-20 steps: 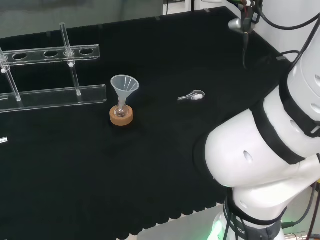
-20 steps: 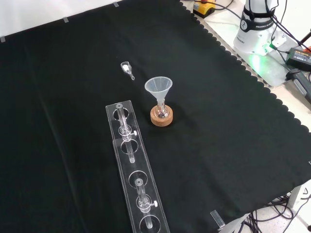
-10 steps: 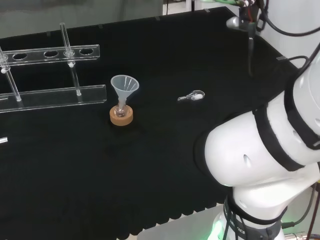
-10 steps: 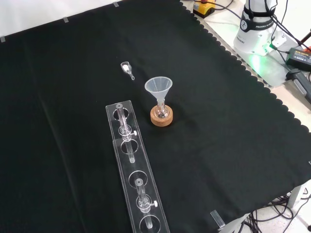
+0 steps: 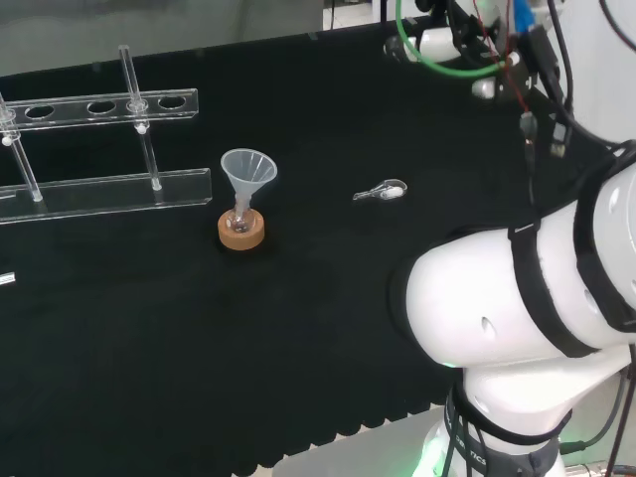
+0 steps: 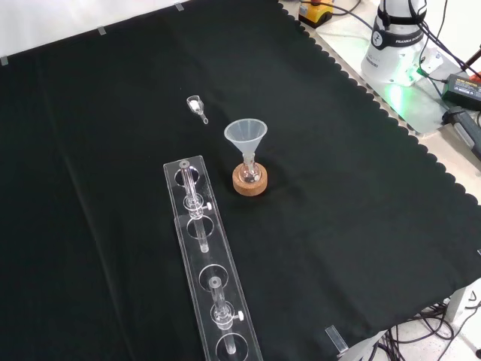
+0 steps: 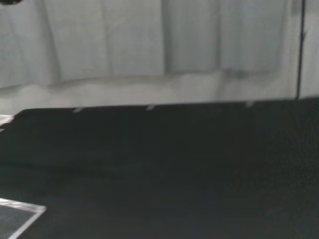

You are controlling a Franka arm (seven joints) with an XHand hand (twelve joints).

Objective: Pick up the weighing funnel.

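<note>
Small clear scoop-like weighing funnel (image 5: 382,191) lies at three o'clock of the big clear cone funnel (image 5: 247,174) in the head view, well apart, so, hand's state impossible to tell, best descend squarely over its bowl.

soft, even light falls on the black cloth (image 6: 338,226), which shows hardly any shadow. the clear rack (image 6: 188,256) and the weighing funnel (image 6: 197,107) catch pale glints. a green glow spreads by the arm's base (image 6: 392,53). the wrist view is dim.

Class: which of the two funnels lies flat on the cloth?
The small clear weighing funnel lies flat on the cloth; the big funnel stands mouth up, stem in a flask on a cork ring.
</note>
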